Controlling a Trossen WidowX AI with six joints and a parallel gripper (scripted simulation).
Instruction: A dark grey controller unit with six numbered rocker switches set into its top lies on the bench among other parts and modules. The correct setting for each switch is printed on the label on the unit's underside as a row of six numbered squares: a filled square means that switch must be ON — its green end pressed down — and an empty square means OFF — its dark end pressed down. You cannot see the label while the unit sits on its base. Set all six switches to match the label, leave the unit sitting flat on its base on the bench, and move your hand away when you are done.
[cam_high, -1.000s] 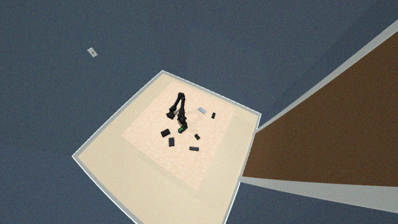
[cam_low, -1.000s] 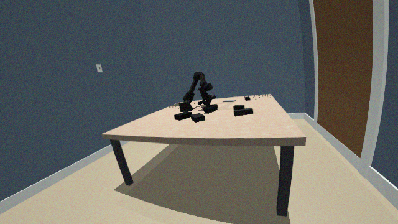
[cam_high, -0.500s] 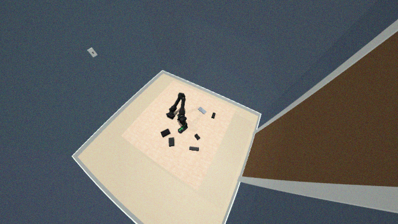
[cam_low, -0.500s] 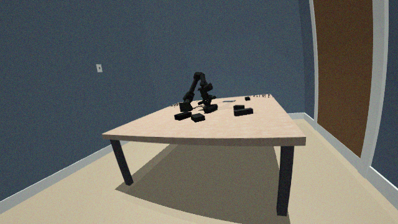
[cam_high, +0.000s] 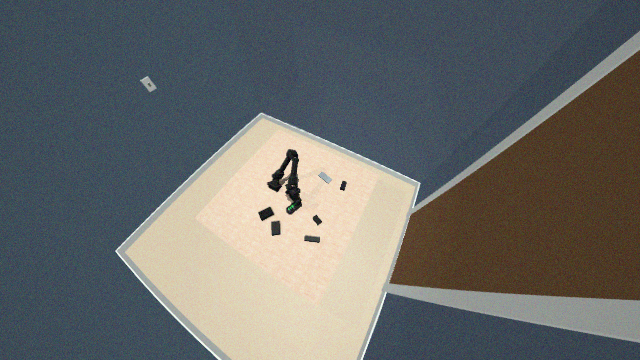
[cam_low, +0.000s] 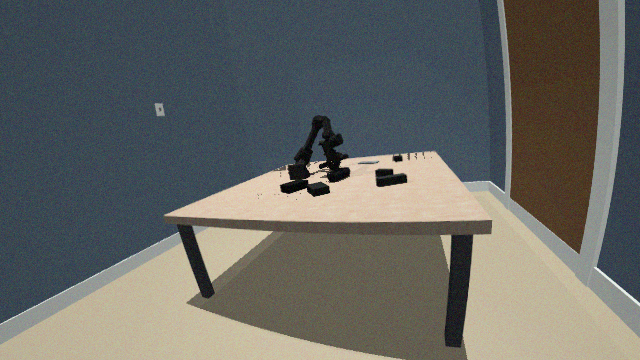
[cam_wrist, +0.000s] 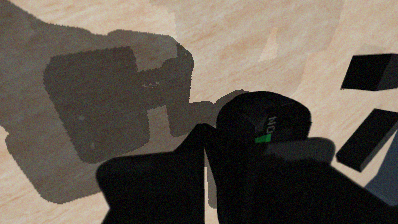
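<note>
High top and farther-off exterior views share the whole bench; wrist looks down close.

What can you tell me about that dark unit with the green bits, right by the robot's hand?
The controller unit is very dark and elongated with rounded ends, perhaps plastic. Green switch parts show on its upward-facing top, with pale lettering beside one. It rests on the bench. The closed hand is right over it; I cannot tell whether they touch.

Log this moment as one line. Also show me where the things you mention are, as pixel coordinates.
gripper (cam_high: 299, 202) (cam_wrist: 201, 128): shut, at controller unit (cam_high: 295, 208) (cam_low: 339, 174) (cam_wrist: 265, 112) | unit: on bench (cam_high: 240, 215) (cam_low: 350, 205) (cam_wrist: 300, 15), green visible | label: unseen
</note>
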